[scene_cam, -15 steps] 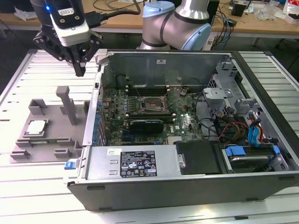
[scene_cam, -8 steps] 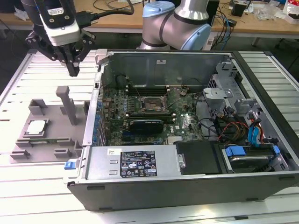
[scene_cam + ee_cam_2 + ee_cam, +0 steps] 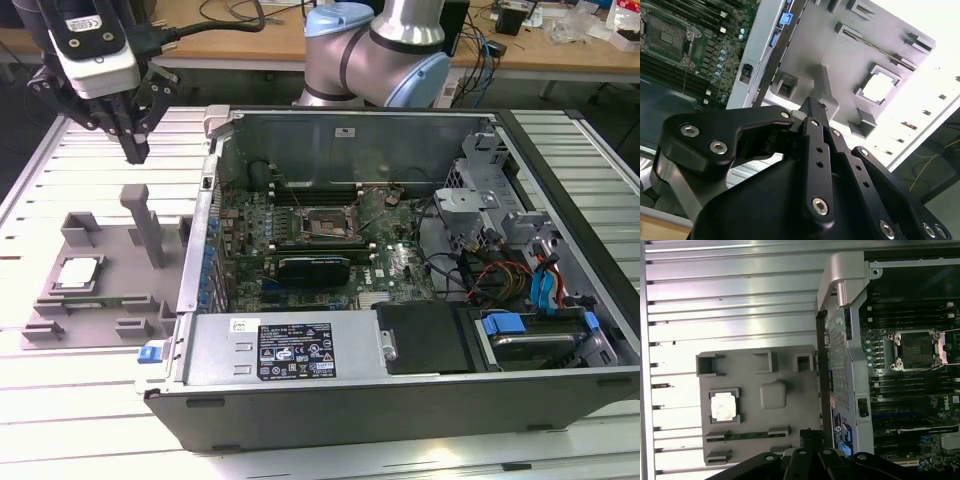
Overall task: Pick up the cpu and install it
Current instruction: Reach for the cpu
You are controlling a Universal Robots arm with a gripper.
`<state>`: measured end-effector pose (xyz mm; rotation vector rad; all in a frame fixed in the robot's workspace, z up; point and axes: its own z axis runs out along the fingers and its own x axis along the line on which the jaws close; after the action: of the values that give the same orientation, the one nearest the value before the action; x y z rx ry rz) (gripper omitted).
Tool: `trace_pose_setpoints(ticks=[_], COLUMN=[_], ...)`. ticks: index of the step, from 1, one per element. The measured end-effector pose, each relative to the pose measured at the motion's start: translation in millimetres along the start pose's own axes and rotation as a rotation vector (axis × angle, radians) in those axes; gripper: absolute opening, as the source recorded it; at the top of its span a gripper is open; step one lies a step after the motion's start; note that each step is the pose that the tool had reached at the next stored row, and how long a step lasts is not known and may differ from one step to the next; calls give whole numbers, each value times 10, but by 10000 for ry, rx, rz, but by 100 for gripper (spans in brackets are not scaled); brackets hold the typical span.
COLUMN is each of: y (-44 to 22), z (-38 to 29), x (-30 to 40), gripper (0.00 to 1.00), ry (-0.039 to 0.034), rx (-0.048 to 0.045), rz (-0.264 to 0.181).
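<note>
1. Evidently, the approach to the pick was the step in hand: the jaws were seen in the upper left of the exterior view, hanging over the far side of the grey tray on the slatted counter and touching nothing.
2. The jaws were drawn narrow, tips together, and nothing was held between them.
3. The cpu was found lying flat in its recess on the tray, at the exterior view's left, pale top upward, well apart from the jaws and not yet picked up.
4. The socket inside the computer case, near the middle of the frame, appeared open and unoccupied.
5. For a grasp, it was judged that the jaws would have to be widened, brought over the chip clear of the tray's upright post, and lowered squarely onto its thin edges.
</note>
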<state>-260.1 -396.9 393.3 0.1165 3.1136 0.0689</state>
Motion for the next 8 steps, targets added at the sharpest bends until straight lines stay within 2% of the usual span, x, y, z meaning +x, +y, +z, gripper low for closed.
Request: trace_pose_setpoints(ticks=[4,8], y=[-4,-13], z=[-2,-7], x=[55,253], gripper=[11,11], ry=[1,-2], rx=[1,0], rz=[0,0])
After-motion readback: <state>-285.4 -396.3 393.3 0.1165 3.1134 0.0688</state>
